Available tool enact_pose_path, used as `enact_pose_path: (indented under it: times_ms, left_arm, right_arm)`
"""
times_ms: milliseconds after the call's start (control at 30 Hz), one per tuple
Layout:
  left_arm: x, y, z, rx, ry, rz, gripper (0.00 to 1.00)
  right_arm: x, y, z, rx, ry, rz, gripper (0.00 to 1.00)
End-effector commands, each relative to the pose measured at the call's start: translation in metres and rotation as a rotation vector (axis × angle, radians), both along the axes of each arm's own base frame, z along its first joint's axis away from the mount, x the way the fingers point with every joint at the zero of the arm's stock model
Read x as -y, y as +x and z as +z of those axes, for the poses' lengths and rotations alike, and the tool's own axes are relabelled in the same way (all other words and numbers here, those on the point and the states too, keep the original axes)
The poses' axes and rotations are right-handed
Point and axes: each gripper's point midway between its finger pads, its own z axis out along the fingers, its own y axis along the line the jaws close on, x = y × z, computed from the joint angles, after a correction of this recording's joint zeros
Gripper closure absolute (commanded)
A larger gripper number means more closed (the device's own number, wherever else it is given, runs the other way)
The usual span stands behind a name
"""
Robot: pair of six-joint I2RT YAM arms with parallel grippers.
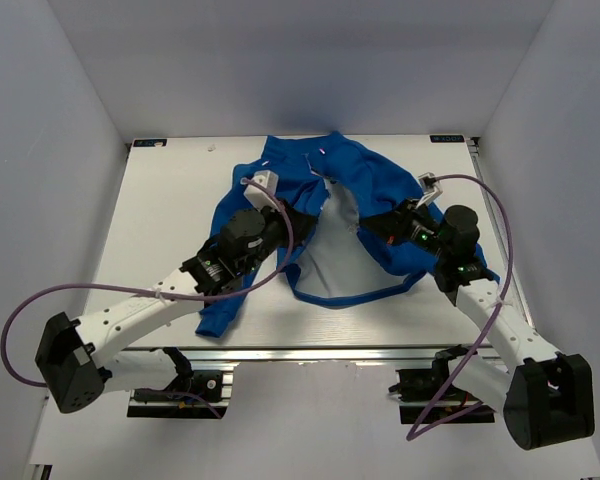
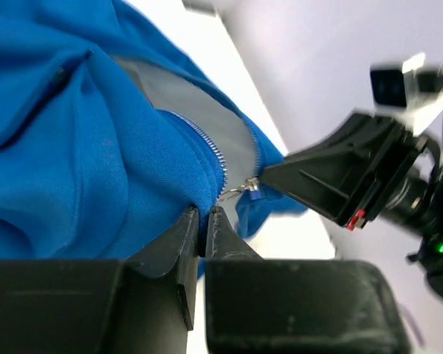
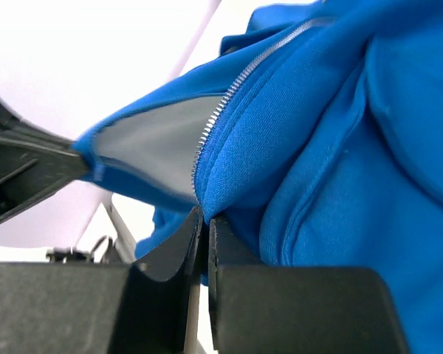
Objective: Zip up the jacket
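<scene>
The royal-blue fleece jacket (image 1: 380, 185) lies open in the middle of the table, its grey lining (image 1: 332, 258) showing. My left gripper (image 1: 302, 218) is shut on the jacket's left front edge. In the left wrist view the gripper (image 2: 204, 214) pinches the fabric just below the zipper teeth (image 2: 210, 147), beside the silver zipper pull (image 2: 251, 189). My right gripper (image 1: 368, 228) is shut on the opposite front edge. In the right wrist view the gripper (image 3: 204, 215) clamps the fleece fold under the zipper teeth (image 3: 225, 103). The two grippers face each other, a short gap apart.
The white table (image 1: 160, 200) is enclosed by pale walls on the left, back and right. Its metal front rail (image 1: 310, 352) runs along the near edge. Purple cables (image 1: 505, 230) loop off both arms. One sleeve (image 1: 220, 315) hangs toward the front edge.
</scene>
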Motion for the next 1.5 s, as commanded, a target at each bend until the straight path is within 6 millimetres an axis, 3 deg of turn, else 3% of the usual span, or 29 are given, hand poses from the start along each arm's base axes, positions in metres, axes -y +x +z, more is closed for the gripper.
enact_pose_path:
  times_ms: [0,133,267,300,333,467,633,667,700,800,900,1167,1467]
  left_arm:
    - [-0.024,0.01,0.034,0.064,-0.095,0.135,1.0]
    - [-0.049,0.013,0.045,0.077,-0.112,0.245,1.0]
    - [-0.054,0.017,0.054,0.115,-0.1,0.269,1.0]
    - [-0.05,0.018,0.058,0.131,-0.117,0.259,1.0]
    - [-0.044,0.017,0.06,0.141,-0.123,0.23,1.0]
    - [-0.011,0.025,0.056,0.151,-0.124,0.137,1.0]
    - [0.027,0.034,0.052,0.146,-0.142,0.042,1.0]
    - [0.031,0.035,0.054,0.15,-0.15,0.032,1.0]
    - [0.035,0.035,0.055,0.152,-0.157,0.021,1.0]
    - [0.046,0.035,0.059,0.168,-0.187,-0.018,1.0]
    - [0.051,0.037,0.062,0.174,-0.204,-0.029,1.0]
    - [0.038,0.04,0.073,0.221,-0.251,0.034,1.0]
    - [0.026,0.044,0.086,0.27,-0.28,0.092,1.0]
  right_arm:
    - [0.01,0.011,0.064,0.182,0.096,-0.021,1.0]
    - [0.042,0.023,0.077,0.229,0.064,-0.124,1.0]
    - [0.034,0.006,0.078,0.266,0.06,-0.018,1.0]
    - [0.028,-0.002,0.09,0.365,0.081,0.043,1.0]
    - [0.02,-0.017,0.088,0.388,0.086,0.143,1.0]
    - [0.01,-0.029,0.095,0.439,0.127,0.251,1.0]
    - [-0.003,-0.014,0.104,0.493,0.087,0.252,1.0]
    - [-0.006,-0.01,0.094,0.426,0.091,0.242,1.0]
    - [-0.007,0.001,0.1,0.468,0.053,0.203,1.0]
    - [-0.014,0.007,0.089,0.411,0.044,0.192,1.0]
    - [-0.014,0.013,0.094,0.427,0.086,0.162,1.0]
    - [-0.022,0.027,0.09,0.368,0.161,0.202,1.0]
    - [-0.024,0.019,0.123,0.481,0.323,0.259,1.0]
